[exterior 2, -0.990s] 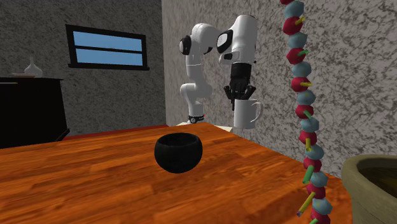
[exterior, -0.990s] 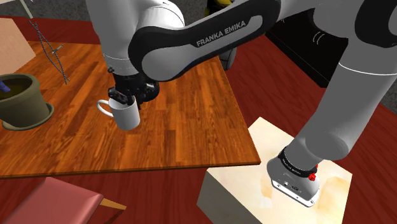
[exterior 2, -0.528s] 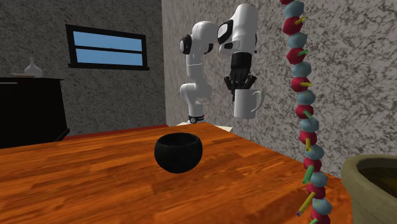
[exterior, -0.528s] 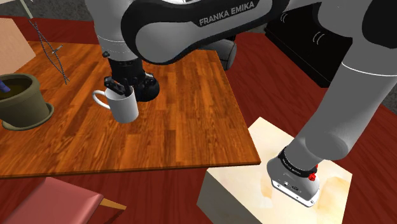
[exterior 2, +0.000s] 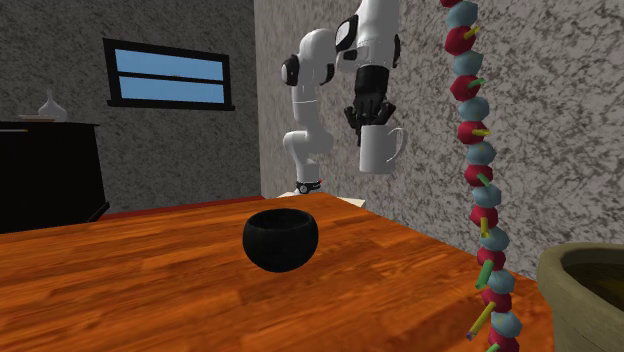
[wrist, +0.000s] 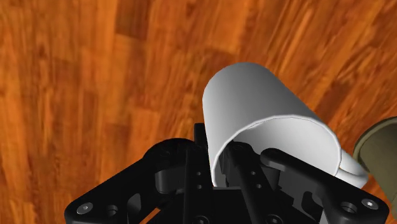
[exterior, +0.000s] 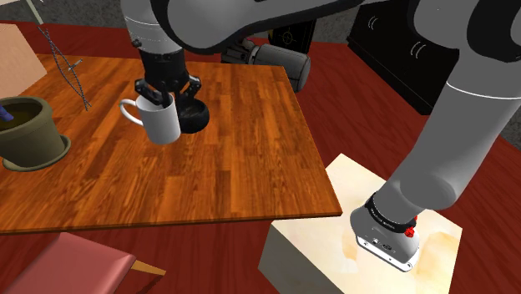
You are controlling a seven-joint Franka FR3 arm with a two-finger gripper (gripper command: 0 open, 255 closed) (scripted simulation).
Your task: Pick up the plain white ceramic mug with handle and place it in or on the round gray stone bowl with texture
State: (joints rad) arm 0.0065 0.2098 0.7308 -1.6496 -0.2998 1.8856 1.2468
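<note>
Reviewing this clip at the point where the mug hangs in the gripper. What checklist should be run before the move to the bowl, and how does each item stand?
1. Grip: the gripper is shut on the white mug's rim. Ok.
2. Clearance: the mug hangs in the air above the wooden table. Ok.
3. Target: the black bowl stands upright on the table. Ok.
4. Alignment: the mug is off to the bowl's side, not over it. Not ok.
5. Bowl empty: its inside is too dark to judge. Cannot tell.
6. Obstacles: the plant pot stands well apart from the bowl. Ok.
</note>
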